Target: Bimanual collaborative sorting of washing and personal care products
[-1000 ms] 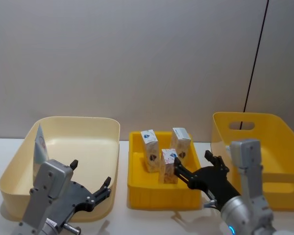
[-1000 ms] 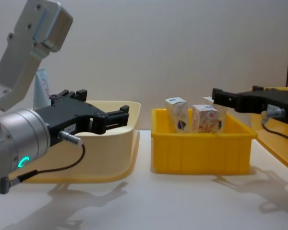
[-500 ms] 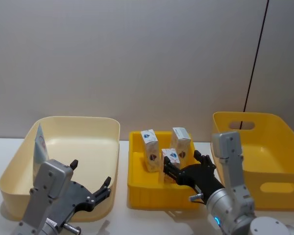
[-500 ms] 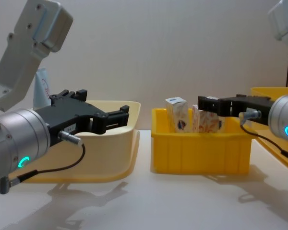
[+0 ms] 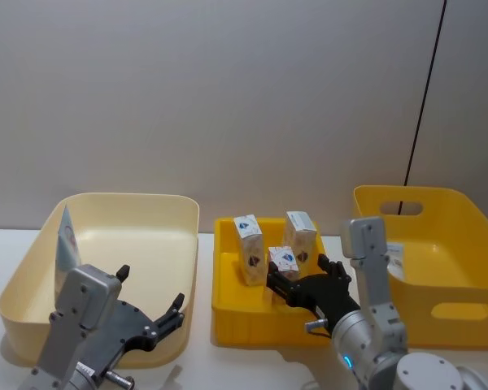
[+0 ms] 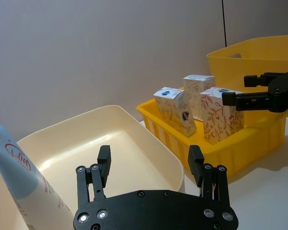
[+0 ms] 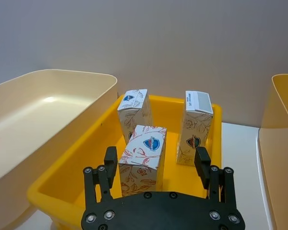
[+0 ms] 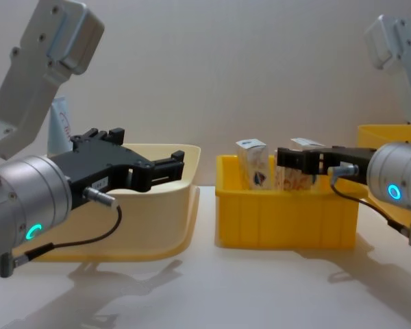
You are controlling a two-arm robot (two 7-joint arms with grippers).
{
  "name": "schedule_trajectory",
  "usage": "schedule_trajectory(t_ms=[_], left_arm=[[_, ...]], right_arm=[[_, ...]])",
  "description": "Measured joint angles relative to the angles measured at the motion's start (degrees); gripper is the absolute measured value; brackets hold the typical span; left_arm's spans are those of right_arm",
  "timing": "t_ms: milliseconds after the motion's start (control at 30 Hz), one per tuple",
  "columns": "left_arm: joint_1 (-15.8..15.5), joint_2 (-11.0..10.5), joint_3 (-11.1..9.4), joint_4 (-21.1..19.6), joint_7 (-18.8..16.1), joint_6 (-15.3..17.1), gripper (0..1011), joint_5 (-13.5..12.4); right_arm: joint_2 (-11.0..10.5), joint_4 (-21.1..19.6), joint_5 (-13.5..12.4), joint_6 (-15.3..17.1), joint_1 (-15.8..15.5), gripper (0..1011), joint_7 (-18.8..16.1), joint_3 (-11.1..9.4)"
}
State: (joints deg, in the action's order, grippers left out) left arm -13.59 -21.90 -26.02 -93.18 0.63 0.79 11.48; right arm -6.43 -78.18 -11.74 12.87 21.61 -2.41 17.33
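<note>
R end effector point(image 7: 156, 159), wide open and empty, has closed in on the 6 o'clock carton point(image 5: 281, 260) (grasp likely next); L end effector point(image 6: 150, 160) idles open.

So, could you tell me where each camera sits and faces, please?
Head: high, looking down at small yellow bin; left end effector, right end effector at bottom.
Chest: low, looking across table; end effectors at both sides.
Left wrist: behind its end effector, facing cream bin.
Right wrist: behind its end effector, facing front carton.
Shared: all show that bin.

Plain grey wall point(image 5: 228, 97) behind white table point(image 8: 260, 288)
</note>
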Motion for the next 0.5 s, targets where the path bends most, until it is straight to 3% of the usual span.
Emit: schedule_trajectory(t_ms=[500], left_arm=[[0.00, 0.00, 0.00, 0.00, 0.00, 0.00, 1002, 0.00]], right_arm=[[0.88, 1.30, 0.48, 0.61, 0.69, 1001, 0.82, -0.06]])
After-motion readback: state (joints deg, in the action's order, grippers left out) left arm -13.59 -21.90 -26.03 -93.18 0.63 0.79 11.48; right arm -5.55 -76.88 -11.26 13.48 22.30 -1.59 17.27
